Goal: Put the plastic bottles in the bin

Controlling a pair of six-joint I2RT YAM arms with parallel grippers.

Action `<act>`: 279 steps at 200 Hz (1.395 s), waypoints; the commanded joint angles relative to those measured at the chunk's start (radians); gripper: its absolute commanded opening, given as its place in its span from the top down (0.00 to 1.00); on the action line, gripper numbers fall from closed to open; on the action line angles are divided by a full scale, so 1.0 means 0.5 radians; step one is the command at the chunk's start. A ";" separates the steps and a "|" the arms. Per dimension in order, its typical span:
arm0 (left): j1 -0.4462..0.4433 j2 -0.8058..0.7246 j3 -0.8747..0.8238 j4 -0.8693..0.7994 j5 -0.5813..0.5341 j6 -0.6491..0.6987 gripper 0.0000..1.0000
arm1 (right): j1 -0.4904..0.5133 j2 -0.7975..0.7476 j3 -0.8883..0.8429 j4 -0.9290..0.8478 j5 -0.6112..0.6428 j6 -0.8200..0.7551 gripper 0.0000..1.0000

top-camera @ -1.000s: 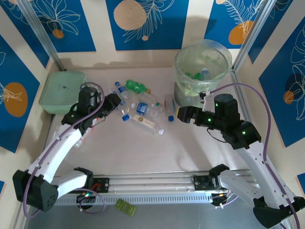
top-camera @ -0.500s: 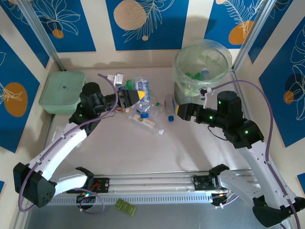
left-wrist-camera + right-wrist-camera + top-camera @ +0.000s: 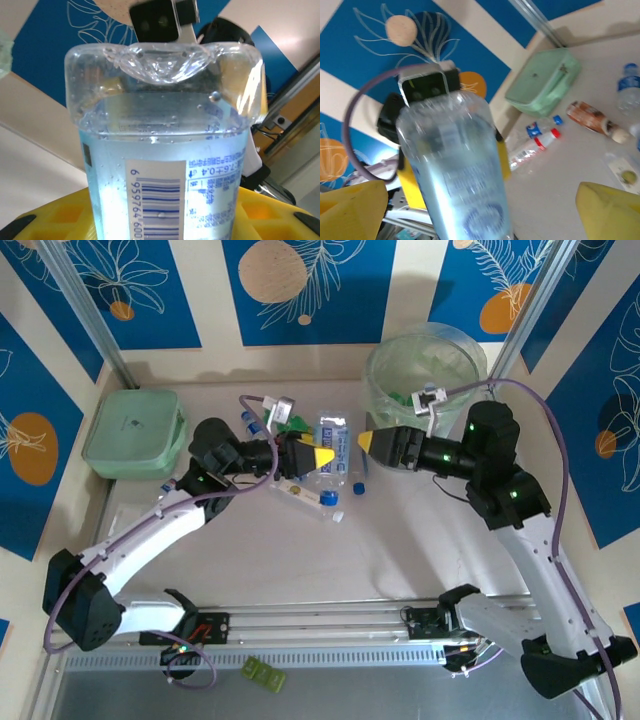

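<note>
A clear plastic bottle point(image 3: 332, 433) with a blue label hangs in the air over the middle of the table, with my left gripper point(image 3: 318, 454) shut on it. In the left wrist view the bottle point(image 3: 165, 125) stands upright between the yellow fingers point(image 3: 55, 220). My right gripper point(image 3: 368, 442) faces it from the right, open. In the right wrist view the bottle point(image 3: 455, 170) lies between the spread fingertips point(image 3: 350, 210) without touching them. More plastic bottles point(image 3: 305, 490) lie on the table below. The bin point(image 3: 425, 370) stands at the back right with bottles inside.
A pale-green lidded box point(image 3: 132, 432) sits at the far left, also in the right wrist view point(image 3: 545, 85). Loose bottles lie on the table: a red-capped one point(image 3: 535, 145) and a brown-labelled one point(image 3: 592, 117). A green bottle point(image 3: 290, 423) lies behind the left gripper.
My left gripper lifted the bottle from the pile and carried it right. My right gripper moved up and left to face it and opened wider.
</note>
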 commanded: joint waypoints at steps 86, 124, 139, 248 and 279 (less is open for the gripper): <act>-0.082 0.113 0.106 0.324 0.109 -0.174 0.84 | 0.282 0.170 0.173 0.068 -0.048 -0.334 0.36; -0.094 0.113 0.105 0.313 0.114 -0.169 0.76 | 0.276 0.157 0.117 0.201 -0.107 -0.230 0.64; -0.095 0.101 0.101 0.283 0.103 -0.148 0.65 | 0.271 0.145 0.099 0.223 -0.105 -0.212 0.70; -0.077 -0.571 0.139 -1.136 -1.193 0.999 0.04 | 0.064 0.042 -0.006 0.161 -0.072 -0.156 0.78; -0.079 -0.716 0.231 -1.519 -1.533 1.302 0.05 | -0.072 0.048 0.013 0.137 -0.084 -0.137 0.77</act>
